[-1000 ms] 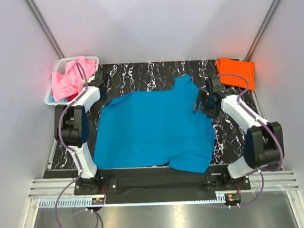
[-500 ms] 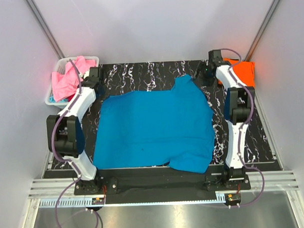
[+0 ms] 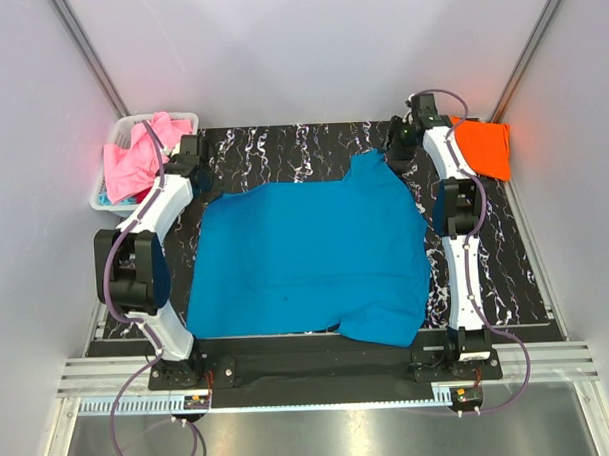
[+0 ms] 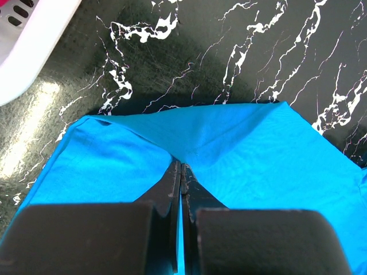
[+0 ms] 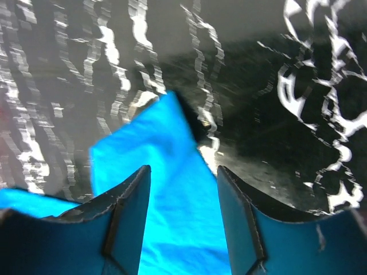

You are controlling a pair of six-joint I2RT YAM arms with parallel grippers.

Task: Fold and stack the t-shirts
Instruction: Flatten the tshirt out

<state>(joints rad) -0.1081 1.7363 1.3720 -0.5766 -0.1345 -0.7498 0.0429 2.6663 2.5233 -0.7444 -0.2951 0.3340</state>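
From above: shows the teal-blue t-shirt [image 3: 311, 258] spread open and mostly flat over the middle of the black marbled table [image 3: 282, 144], rumpled at its near right corner. Places the left tool [image 3: 205, 187] at the shirt's far left corner and the right tool [image 3: 392, 161] at the far right, just beside the sleeve that sticks out toward the back. Shows an orange t-shirt [image 3: 482, 147] folded at the table's far right corner, well apart from the blue one. Shows a pink t-shirt [image 3: 137, 159] heaped in a white lattice basket [image 3: 176, 117] at the far left corner, hanging over its rim. On the left wrist: shows the left tool [image 4: 181, 172] with its jaws pressed together, pinching a raised ridge of the teal-blue t-shirt [image 4: 258, 154] close to its edge, with cloth fanning out to both sides. Leaves bare table [image 4: 200, 51] beyond that edge and 1 corner of the basket [image 4: 28, 40] at the upper left. On the right wrist, blurred: shows the right tool [image 5: 183, 172] with jaws spread, 1 on each side of a pointed corner of the teal-blue t-shirt [image 5: 166, 189] lying on the table [image 5: 258, 86]. Cannot tell whether either jaw touches the cloth.
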